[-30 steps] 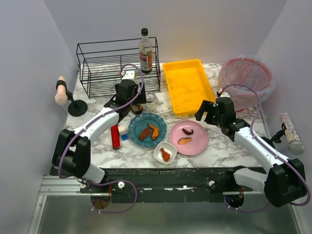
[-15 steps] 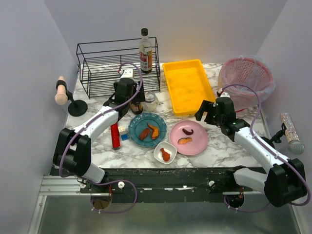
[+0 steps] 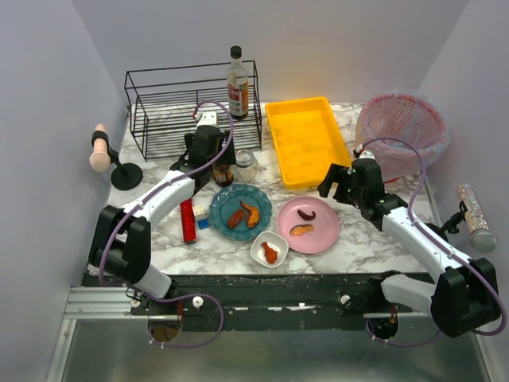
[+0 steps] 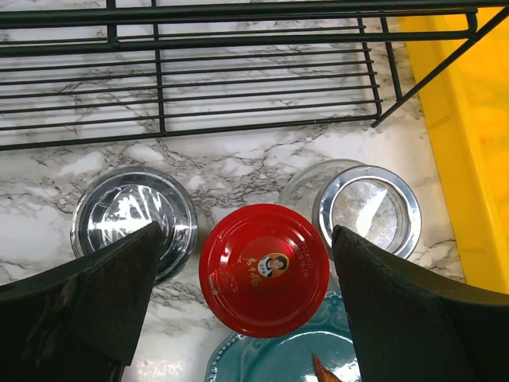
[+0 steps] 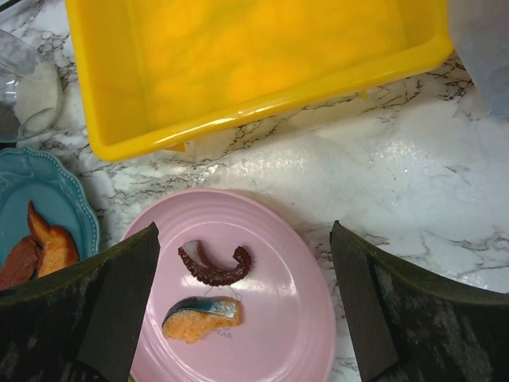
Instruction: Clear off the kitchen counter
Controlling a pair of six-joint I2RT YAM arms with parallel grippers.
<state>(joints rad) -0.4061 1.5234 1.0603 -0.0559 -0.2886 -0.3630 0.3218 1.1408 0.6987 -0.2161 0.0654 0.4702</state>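
Note:
The kitchen counter (image 3: 374, 239) is white marble. On it stands a red-lidded jar (image 4: 264, 268), seen from above between the open fingers of my left gripper (image 4: 246, 239); the fingers are apart from the lid. Two metal-rimmed glass jars flank it, one at the left (image 4: 134, 215) and one at the right (image 4: 370, 207). My right gripper (image 5: 244, 231) hangs open above the back of a pink plate (image 5: 270, 318) that carries an octopus piece (image 5: 215, 267) and a fish piece (image 5: 203, 316). A blue plate (image 3: 240, 211) with food lies between the two arms.
A yellow tray (image 3: 306, 139) sits at the back centre, a black wire rack (image 3: 171, 107) at the back left, with a clear, labelled bottle (image 3: 237, 83) on its right end. A pink basket (image 3: 400, 123) stands back right. Near the front are a small white bowl (image 3: 270, 249) and a red can (image 3: 188, 223).
My left gripper has crept a little toward the rack, over the red-lidded jar. The right arm has stayed still.

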